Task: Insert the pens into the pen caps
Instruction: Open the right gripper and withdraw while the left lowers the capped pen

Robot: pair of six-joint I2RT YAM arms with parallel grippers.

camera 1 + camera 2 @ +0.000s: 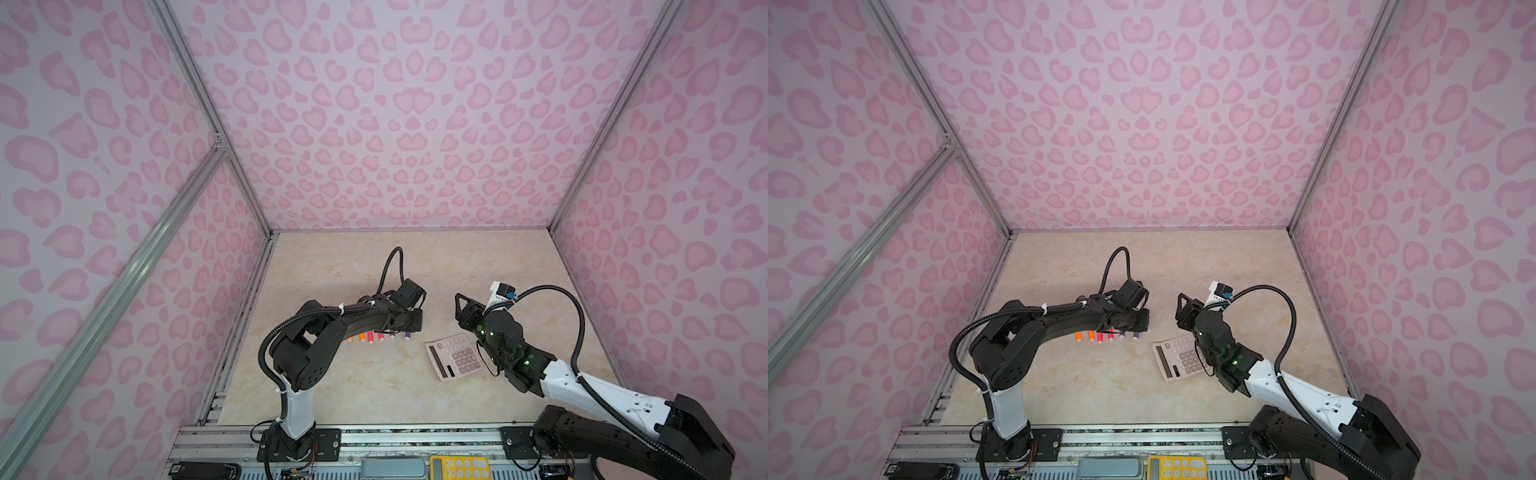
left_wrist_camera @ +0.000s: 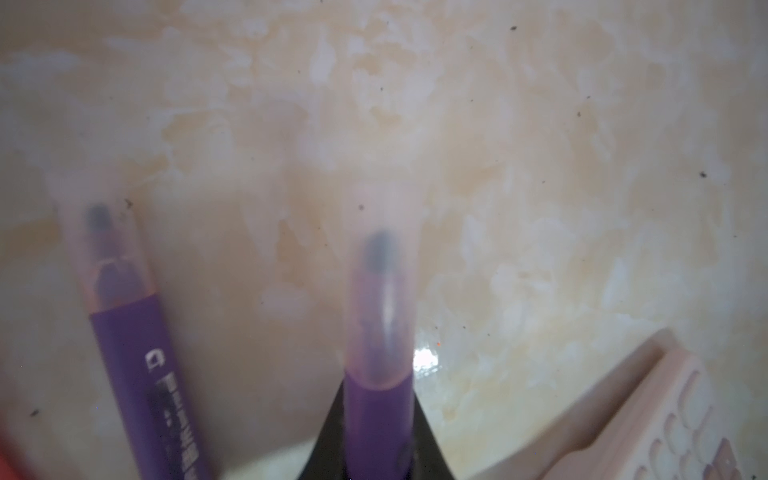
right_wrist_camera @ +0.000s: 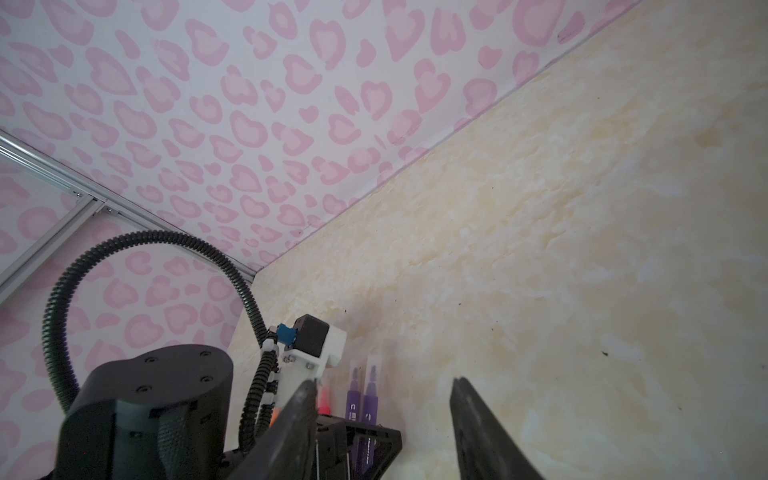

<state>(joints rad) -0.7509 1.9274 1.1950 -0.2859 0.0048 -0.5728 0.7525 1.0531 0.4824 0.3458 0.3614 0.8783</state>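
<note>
The pens (image 1: 380,336) lay side by side in a row on the marbled table (image 1: 374,395), to the left of the pink calculator (image 1: 455,357) in both top views. Two orange ones were farthest from it, two pink-red next and two purple nearest, white ends toward the camera. The left gripper (image 1: 411,322) sat low over the purple end of the row, its jaws hidden under the arm. The right gripper (image 1: 459,301) hung over the calculator's far edge, apart from the pens.

In the left wrist view the left gripper (image 2: 379,444) was closed on a purple pen (image 2: 379,411), with dark fingers (image 2: 328,436) against both sides of the barrel. A clear cap (image 2: 380,316) covered that pen's front, the dark tip showing inside it. A second purple pen (image 2: 137,374) lay on the side away from the calculator (image 2: 665,415). It was capped as well, and the white print along its barrel was too blurred to read.

In the right wrist view the right gripper (image 3: 383,381) had its jaws well apart with nothing between them. Past it lay both purple pens (image 3: 362,401), tips inside clear caps, and the white marks on their barrels were too small to read.
</note>
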